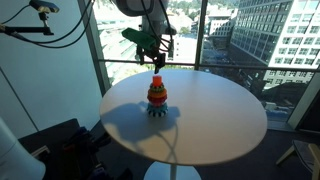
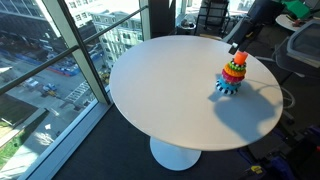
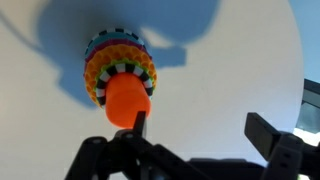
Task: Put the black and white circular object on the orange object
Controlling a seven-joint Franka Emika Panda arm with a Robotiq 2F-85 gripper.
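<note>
The ring-stacking toy stands on the round white table in both exterior views. In the wrist view I look down on its orange top peg. The black and white chequered ring lies around the tower just below the peg, over the coloured rings. My gripper is open and empty, with one finger beside the peg and the other well clear of it. In both exterior views the gripper hangs just above the toy.
The table stands by floor-to-ceiling windows. Dark chairs and equipment stand behind the table and beside its base. Cables hang overhead.
</note>
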